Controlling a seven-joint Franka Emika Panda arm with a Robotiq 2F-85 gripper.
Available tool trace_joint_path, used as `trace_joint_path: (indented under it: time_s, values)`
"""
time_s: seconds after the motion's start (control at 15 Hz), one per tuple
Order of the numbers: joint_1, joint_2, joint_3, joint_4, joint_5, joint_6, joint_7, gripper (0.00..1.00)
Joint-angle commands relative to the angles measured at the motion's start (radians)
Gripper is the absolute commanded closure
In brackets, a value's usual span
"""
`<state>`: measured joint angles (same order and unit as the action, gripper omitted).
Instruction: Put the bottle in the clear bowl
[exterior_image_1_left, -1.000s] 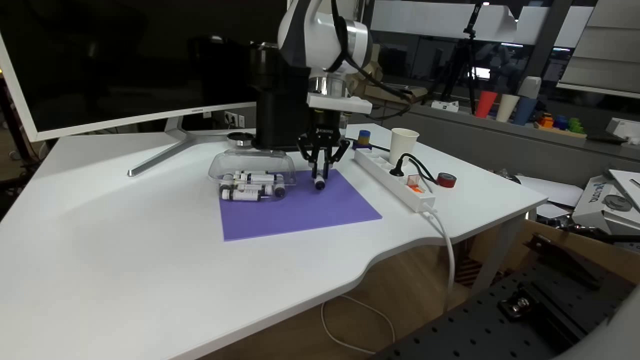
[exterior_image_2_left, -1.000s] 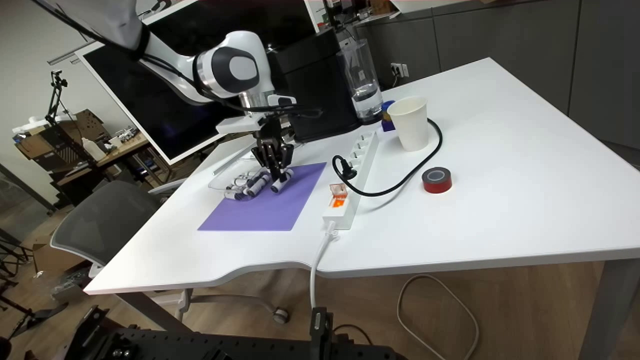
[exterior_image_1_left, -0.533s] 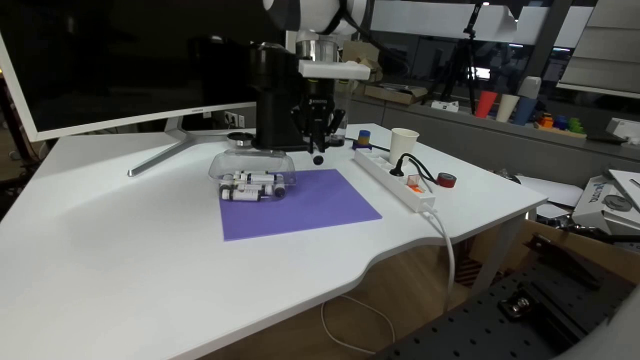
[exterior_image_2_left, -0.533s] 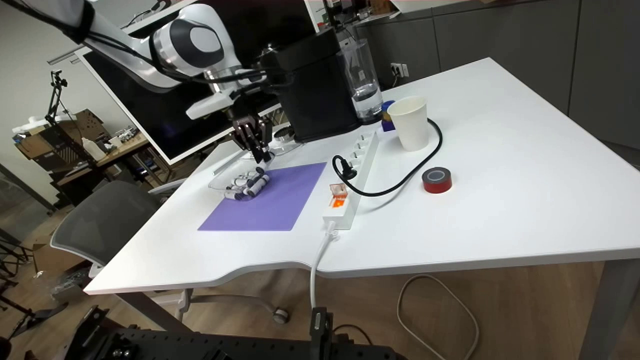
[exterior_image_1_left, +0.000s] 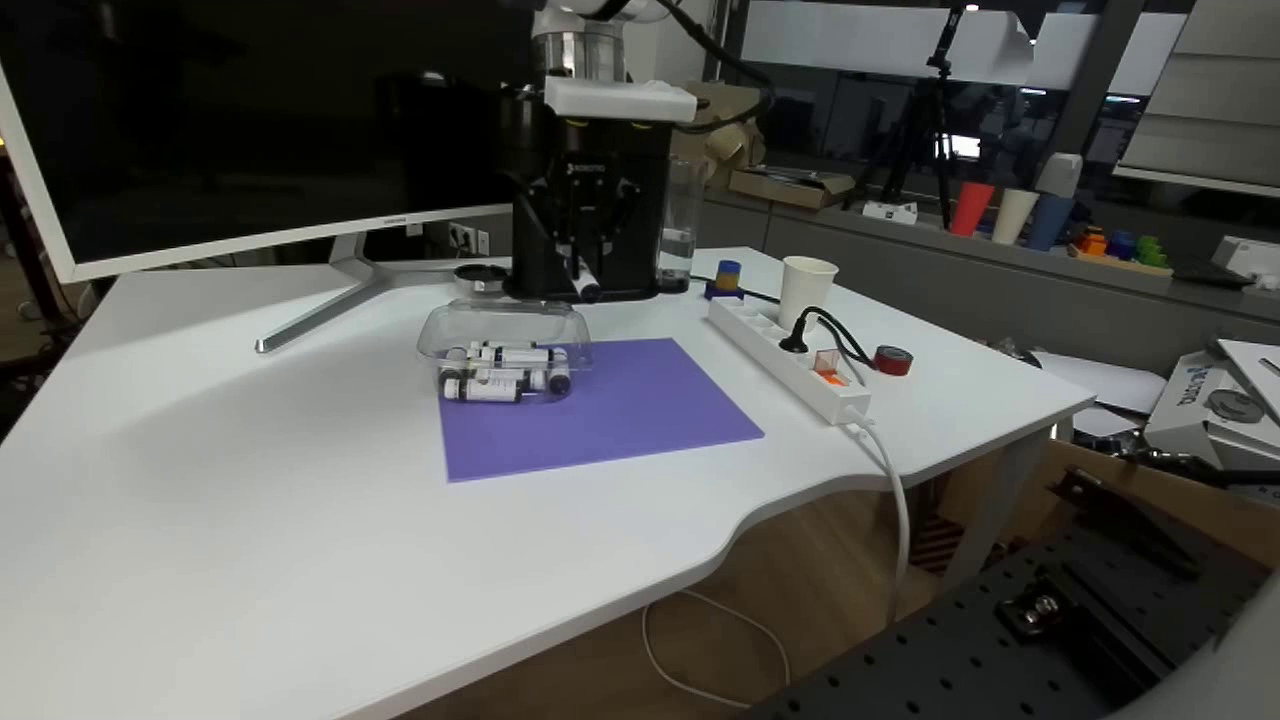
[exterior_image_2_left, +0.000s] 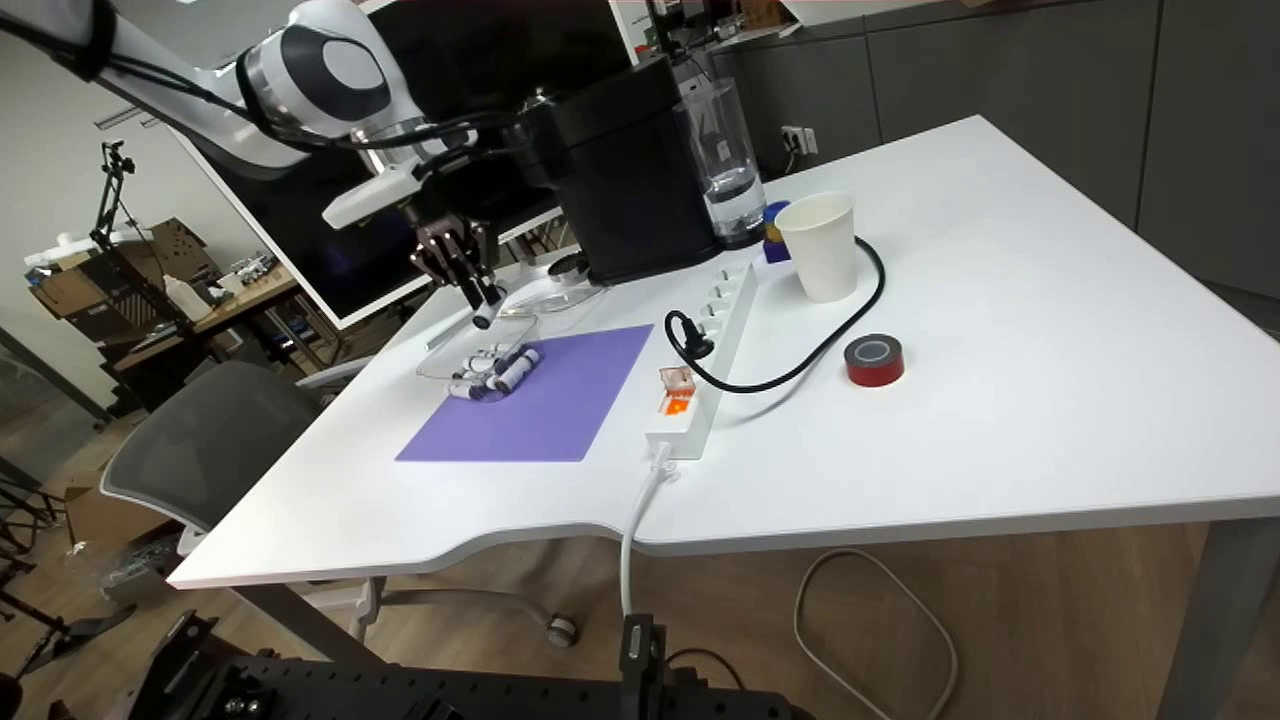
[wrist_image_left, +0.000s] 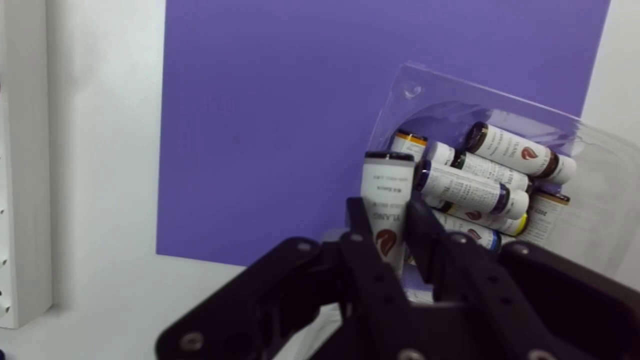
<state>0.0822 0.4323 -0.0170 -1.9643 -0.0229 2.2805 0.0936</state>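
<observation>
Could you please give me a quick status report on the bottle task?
Gripper shut on white-labelled bottle. Held aloft, not yet in clear plastic container. Possibly in the way: other bottles inside.

In the wrist view, the gripper (wrist_image_left: 386, 207) hides one end of the bottle (wrist_image_left: 387, 192) and part of the clear plastic container (wrist_image_left: 595, 210); the power strip (wrist_image_left: 27, 200) is cropped. Both exterior views crop the monitor (exterior_image_1_left: 250, 110).

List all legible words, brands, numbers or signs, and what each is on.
"YLANG": held bottle, beside a red emblem.
"YLANG", fainter: one bottle in the clear bowl.
"SAMSUNG", tiny: monitor, probable.
"ROBOTIQ", blurred: gripper, probable.
Too small or blurred: the bottles' remaining print, and the lettering on the white carton.
No numbers readable for certain.
</observation>
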Motion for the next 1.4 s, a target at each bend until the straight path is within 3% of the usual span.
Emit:
trace_joint_path:
  time_s: [0.0, 1.13, 1.2, 1.33]
  values:
    - [0.005, 0.038, 0.020, 0.059, -0.011, -0.024, 0.004, 0.94]
    - [-0.001, 0.264, 0.030, 0.281, 0.001, -0.073, -0.028, 0.94]
    - [0.000, 0.266, 0.030, 0.283, 0.001, -0.079, -0.026, 0.53]
    - [0.001, 0.264, 0.028, 0.281, -0.002, -0.086, -0.026, 0.43]
